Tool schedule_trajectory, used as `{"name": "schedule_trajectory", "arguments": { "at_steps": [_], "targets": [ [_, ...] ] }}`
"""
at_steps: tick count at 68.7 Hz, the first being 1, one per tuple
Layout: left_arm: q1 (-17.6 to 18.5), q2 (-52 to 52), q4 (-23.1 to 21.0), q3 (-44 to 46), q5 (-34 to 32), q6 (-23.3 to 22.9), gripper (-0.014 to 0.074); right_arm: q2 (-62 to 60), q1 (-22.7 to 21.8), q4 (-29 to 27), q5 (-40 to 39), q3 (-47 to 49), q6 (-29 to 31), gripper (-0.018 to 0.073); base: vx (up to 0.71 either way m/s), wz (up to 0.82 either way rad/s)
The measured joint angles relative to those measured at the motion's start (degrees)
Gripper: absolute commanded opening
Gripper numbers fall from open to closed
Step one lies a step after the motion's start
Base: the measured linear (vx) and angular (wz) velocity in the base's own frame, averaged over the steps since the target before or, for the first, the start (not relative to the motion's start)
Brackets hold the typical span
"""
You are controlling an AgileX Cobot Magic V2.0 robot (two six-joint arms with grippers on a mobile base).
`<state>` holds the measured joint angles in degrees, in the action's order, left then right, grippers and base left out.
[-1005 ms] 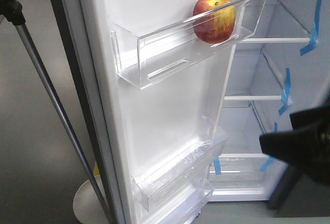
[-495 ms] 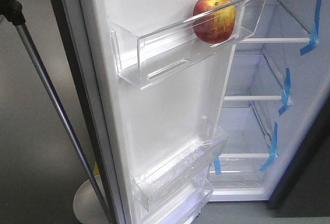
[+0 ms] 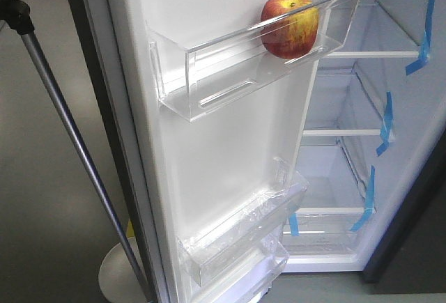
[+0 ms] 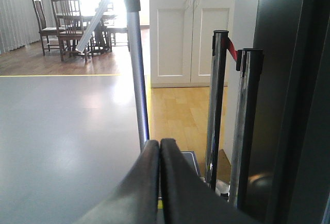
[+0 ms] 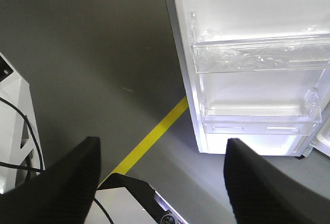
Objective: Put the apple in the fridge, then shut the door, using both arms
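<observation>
red apple [image 3: 289,27] sits in door bin [image 3: 209,87], apart from left pincer [image 4: 160,144] (clenched) and right pincer [image 5: 162,147] (released).

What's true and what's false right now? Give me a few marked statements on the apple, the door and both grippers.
1. The apple sits in the top clear bin on the door. True.
2. The door is closed. False: it stands open, with its white inner face showing.
3. The left gripper is shut, with nothing between its fingers. True.
4. The right gripper grips the apple. False: it is open and empty, above the floor.
</observation>
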<state>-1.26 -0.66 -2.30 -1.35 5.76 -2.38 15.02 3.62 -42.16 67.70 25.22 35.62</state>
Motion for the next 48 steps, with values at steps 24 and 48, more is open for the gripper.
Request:
{"name": "schedule_trajectory", "arguments": {
  "at_steps": [24,48],
  "targets": [
    [0.00,0.00,0.00,0.00,-2.09,-0.05,-0.0006,0.00,0.00,0.00,0.10,0.00,0.00,0.0472,0.00,0.00],
    [0.00,0.21,-0.05,6.35,-12.74,-6.48,-0.0006,0.00,0.00,0.00,0.10,0.00,0.00,0.0472,0.00,0.00]
  ]
}}
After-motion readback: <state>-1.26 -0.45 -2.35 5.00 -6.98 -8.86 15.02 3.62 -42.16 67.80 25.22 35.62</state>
